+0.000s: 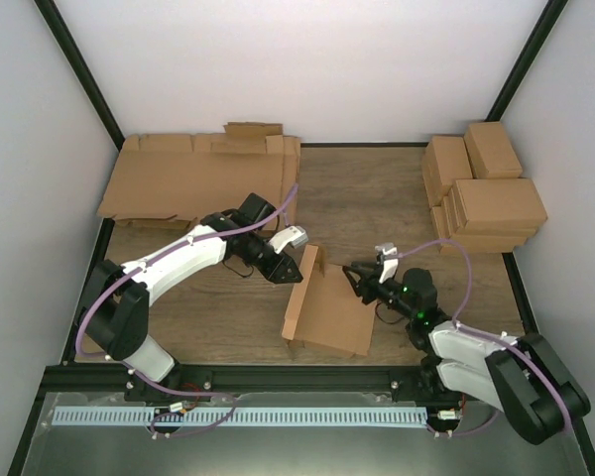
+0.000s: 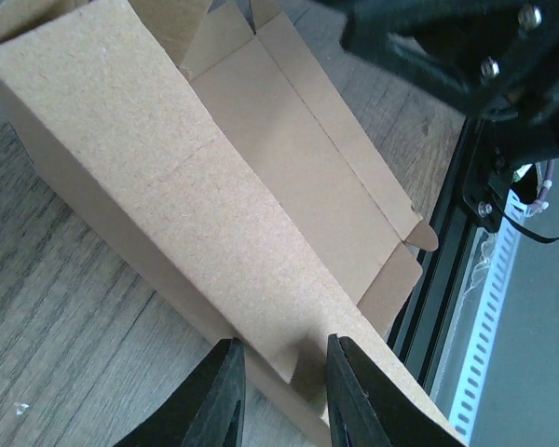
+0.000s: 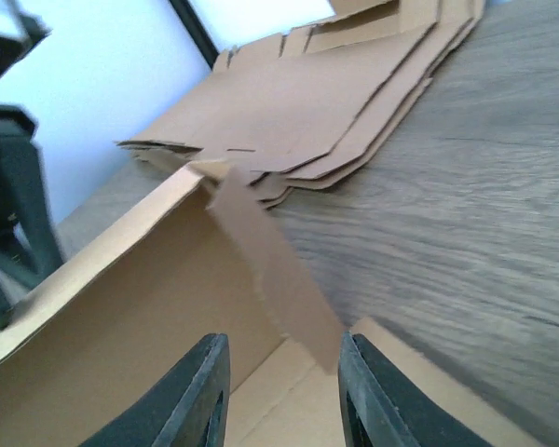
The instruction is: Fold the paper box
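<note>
On the table (image 1: 377,188), left fingers (image 2: 225,396) straddle the paper box (image 1: 332,312) wall, grip unclear; right fingers (image 3: 196,396) parted.

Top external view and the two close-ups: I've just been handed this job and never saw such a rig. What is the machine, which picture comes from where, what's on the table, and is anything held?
It is two robot arms bolted at the near edge of a table, each ending in a two-finger gripper. The wide picture looks down from above and behind them. The other two come from cameras on the wrists, so the dark prongs are that arm's own fingers. In the middle lies the half-folded paper box. Far left is a pile of flat cardboard sheets; far right, a stack of closed boxes. The left gripper appears to pinch the box's raised side wall. The right gripper is open, a narrow flap showing between its fingers, unclamped.
</note>
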`<state>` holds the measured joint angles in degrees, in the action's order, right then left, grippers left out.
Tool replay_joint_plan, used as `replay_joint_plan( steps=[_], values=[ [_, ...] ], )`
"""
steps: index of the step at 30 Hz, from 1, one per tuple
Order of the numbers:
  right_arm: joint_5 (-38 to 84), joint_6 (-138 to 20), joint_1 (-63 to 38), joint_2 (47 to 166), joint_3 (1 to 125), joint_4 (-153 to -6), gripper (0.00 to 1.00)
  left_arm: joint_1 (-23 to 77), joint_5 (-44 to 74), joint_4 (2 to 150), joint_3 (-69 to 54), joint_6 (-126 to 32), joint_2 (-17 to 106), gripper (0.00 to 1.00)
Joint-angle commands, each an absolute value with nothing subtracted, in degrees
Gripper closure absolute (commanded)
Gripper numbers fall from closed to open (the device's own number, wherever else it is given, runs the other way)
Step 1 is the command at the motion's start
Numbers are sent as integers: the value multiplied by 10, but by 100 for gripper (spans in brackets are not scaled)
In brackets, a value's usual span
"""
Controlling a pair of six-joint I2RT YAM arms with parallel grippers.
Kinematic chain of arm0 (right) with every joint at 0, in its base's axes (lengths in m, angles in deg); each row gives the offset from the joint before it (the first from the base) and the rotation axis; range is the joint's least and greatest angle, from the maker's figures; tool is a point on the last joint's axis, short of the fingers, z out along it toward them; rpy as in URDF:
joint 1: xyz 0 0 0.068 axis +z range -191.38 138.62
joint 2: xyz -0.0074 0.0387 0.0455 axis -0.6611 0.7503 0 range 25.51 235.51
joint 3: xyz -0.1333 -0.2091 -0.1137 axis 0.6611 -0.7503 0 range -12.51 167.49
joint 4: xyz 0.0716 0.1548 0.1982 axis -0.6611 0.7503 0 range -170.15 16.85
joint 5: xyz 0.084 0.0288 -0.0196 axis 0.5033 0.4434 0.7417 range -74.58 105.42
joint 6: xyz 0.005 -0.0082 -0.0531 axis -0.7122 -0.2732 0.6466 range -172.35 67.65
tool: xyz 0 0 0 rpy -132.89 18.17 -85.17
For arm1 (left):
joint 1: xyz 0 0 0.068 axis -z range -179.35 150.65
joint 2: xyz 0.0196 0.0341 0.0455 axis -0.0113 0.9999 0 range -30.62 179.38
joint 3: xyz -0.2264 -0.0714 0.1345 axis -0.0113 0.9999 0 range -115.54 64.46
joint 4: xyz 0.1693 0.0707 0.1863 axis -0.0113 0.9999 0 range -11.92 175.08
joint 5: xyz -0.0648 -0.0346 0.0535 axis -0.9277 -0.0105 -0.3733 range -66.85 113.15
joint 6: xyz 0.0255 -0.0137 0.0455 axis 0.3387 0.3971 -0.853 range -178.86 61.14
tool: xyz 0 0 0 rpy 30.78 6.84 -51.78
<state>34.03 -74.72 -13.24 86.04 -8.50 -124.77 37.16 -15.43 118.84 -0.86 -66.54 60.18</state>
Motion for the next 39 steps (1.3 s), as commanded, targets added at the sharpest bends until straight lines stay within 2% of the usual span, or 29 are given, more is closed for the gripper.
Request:
replay_joint_plan(
  steps=[1,5,13,18,23,31,39],
  values=[
    [446,-758,-216,912,-31,-1256,66,373,-131,1204,-14,-673,618,74],
    [516,-708,-259,1025,52,-1222,67,374,-129,1202,-15,-673,619,74],
    [564,-660,-254,1153,117,-1253,64,375,-129,1202,-20,-671,627,74],
    [515,-610,-205,1171,149,-1201,63,376,-126,1201,-22,-672,630,74],
    [513,-600,-184,1190,148,-1218,62,377,-129,1197,-25,-669,632,75],
    [507,-574,-158,1193,149,-1219,50,377,-127,1203,-33,-679,638,75],
    [509,-562,-155,1202,162,-1218,50,377,-136,1204,-34,-690,641,75]
  ],
)
